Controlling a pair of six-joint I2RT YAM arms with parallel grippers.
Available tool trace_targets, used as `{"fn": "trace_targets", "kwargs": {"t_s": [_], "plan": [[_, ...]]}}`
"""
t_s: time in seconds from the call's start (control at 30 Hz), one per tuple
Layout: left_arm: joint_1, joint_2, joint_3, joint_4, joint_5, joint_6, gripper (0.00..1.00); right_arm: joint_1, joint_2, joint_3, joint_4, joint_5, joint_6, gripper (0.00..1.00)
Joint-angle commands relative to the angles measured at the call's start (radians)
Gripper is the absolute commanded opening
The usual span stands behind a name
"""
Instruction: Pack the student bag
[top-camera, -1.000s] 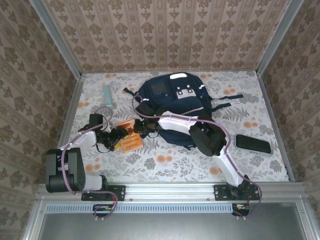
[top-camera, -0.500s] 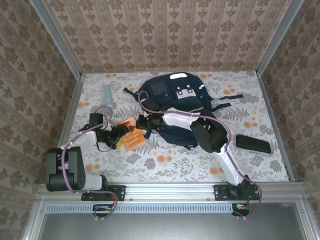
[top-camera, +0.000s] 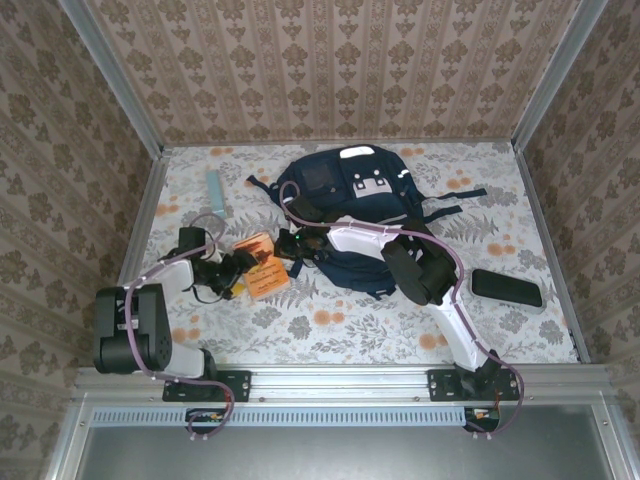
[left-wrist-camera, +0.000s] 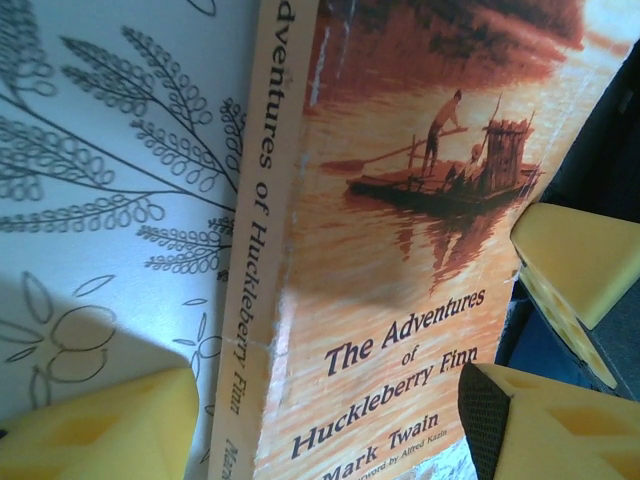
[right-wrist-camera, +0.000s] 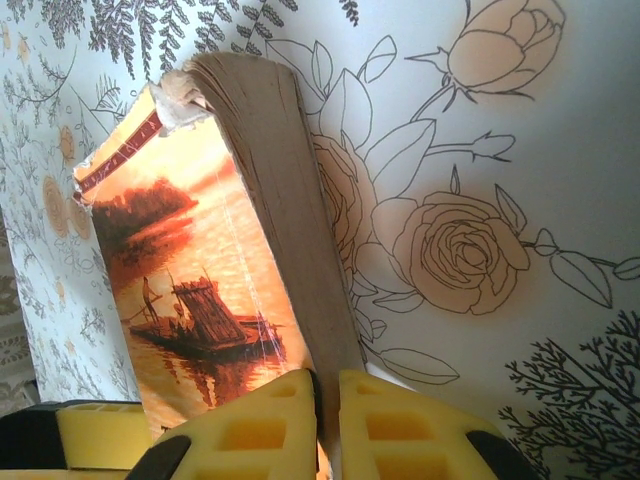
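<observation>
Yellow pads of the right gripper (right-wrist-camera: 328, 405) rest against the Huckleberry Finn paperback (right-wrist-camera: 200, 260) at its page edge; left gripper (left-wrist-camera: 330, 410) straddles it, jaws wide. Student bag (top-camera: 350, 190) just beside; bare tablecloth (top-camera: 330, 320) nearer.

One student bag (top-camera: 345, 180), one book (top-camera: 268, 283), one black case (top-camera: 507, 288), one pale-blue tube (top-camera: 215, 189)
</observation>
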Motion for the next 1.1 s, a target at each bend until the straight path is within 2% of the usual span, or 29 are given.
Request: {"fn": "trace_targets", "kwargs": {"t_s": [0.0,0.3,0.43,0.5,0.53,0.6,0.73,0.87,0.93,1.07], "plan": [[0.004,0.024,0.015,0.037,0.071,0.002,0.70,-0.015,0.069,-0.077,-0.130,0.064,0.028,0.11],[-0.019,0.016,0.007,0.176,0.184,-0.041,0.64,-0.019,0.062,-0.112,-0.040,-0.023,0.039,0.12],[-0.032,-0.008,0.010,0.184,0.175,-0.047,0.59,-0.019,0.039,-0.117,0.000,-0.064,0.033,0.14],[-0.032,-0.011,0.016,0.157,0.147,-0.042,0.53,-0.020,0.021,-0.117,0.007,-0.073,0.028,0.16],[-0.030,-0.012,0.020,0.134,0.124,-0.037,0.46,-0.020,0.007,-0.115,0.007,-0.075,0.022,0.18],[-0.023,-0.014,0.026,0.079,0.070,-0.022,0.34,-0.023,-0.023,-0.114,0.006,-0.074,0.013,0.23],[0.006,-0.051,0.024,0.039,0.015,-0.004,0.20,-0.034,-0.121,-0.118,-0.012,-0.047,-0.028,0.35],[0.015,-0.143,0.045,0.020,-0.032,0.001,0.18,-0.052,-0.260,-0.179,0.030,-0.021,-0.047,0.53],[0.015,-0.203,0.066,0.018,-0.046,0.003,0.17,-0.066,-0.336,-0.243,0.096,-0.015,-0.026,0.63],[0.010,-0.296,0.102,0.072,-0.050,-0.025,0.17,-0.096,-0.461,-0.389,0.256,-0.010,0.059,0.77]]}}
